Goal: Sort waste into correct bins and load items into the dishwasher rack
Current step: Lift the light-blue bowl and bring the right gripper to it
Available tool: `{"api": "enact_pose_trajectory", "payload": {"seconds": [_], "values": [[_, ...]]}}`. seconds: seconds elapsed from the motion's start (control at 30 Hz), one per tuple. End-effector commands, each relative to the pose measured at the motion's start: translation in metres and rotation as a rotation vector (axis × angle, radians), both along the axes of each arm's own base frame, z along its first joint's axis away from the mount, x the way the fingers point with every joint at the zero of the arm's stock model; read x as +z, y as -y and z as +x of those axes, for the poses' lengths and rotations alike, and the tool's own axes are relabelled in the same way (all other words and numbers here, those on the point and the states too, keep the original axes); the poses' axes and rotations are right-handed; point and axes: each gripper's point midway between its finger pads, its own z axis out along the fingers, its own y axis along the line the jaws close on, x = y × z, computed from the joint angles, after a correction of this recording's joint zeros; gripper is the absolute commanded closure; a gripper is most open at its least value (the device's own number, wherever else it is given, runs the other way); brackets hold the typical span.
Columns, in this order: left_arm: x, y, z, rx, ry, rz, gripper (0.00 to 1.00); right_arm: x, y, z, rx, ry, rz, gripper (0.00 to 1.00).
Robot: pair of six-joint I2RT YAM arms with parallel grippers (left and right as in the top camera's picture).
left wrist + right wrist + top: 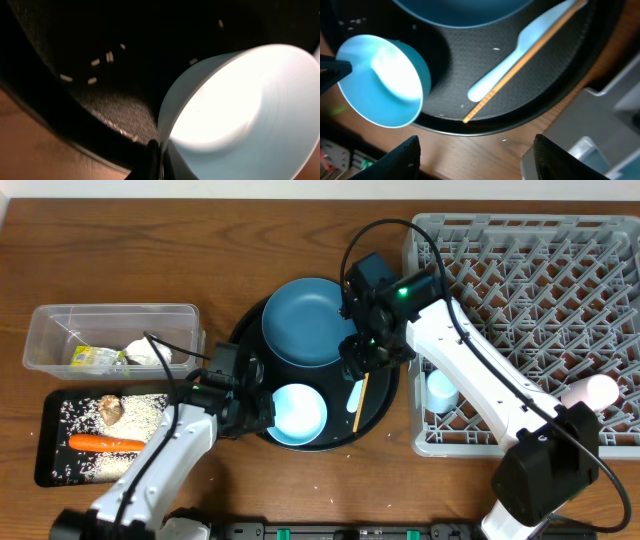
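Left claw (264,412) clamped on the left rim of the pale bowl (299,413). In the wrist view, dark fingers (151,162) pinch the bowl's thin wall at its lower edge. Bowl sits at the front of the round black tray (250,330), mouth up, just in front of the blue plate (312,320). Right claw (362,356) has jaws well apart and holds nothing. It hangs above the spoon (354,394) and chopstick (360,402). These two lie side by side on the tray right of the bowl, long axes running front to back, slightly slanted.
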Motion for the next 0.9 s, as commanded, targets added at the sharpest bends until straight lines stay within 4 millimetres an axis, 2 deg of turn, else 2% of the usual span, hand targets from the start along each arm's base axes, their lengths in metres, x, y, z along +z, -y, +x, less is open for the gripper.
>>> {"api": "enact_pose_trajectory", "payload": {"seconds": [0.0,0.2,0.33,0.47,0.53,0.63,0.8,0.87], "values": [[0.038,0.01,0.021,0.027,0.111,-0.06,0.94,0.008,-0.016,-0.013,0.054,-0.03,0.086,0.38],[0.062,0.016,0.021,0.029,0.171,-0.12,0.94,0.009,-0.027,-0.018,0.088,-0.014,0.093,0.45],[0.062,0.015,0.017,0.029,0.162,-0.117,0.94,0.009,-0.04,-0.022,0.122,0.004,0.106,0.47],[0.062,0.015,0.017,0.029,0.157,-0.116,0.94,0.009,-0.049,-0.028,0.155,0.016,0.105,0.54],[0.061,0.015,0.017,0.029,0.158,-0.116,0.94,0.004,-0.048,-0.027,0.16,0.04,0.071,0.57],[0.062,0.016,0.016,0.028,0.156,-0.12,0.94,-0.007,-0.042,-0.023,0.132,0.081,-0.004,0.55],[0.062,0.016,0.016,0.026,0.156,-0.123,0.94,-0.031,-0.046,-0.026,0.144,0.094,-0.006,0.54],[0.062,0.016,0.016,0.026,0.155,-0.123,0.94,-0.037,-0.046,-0.026,0.144,0.095,-0.005,0.57]]}}
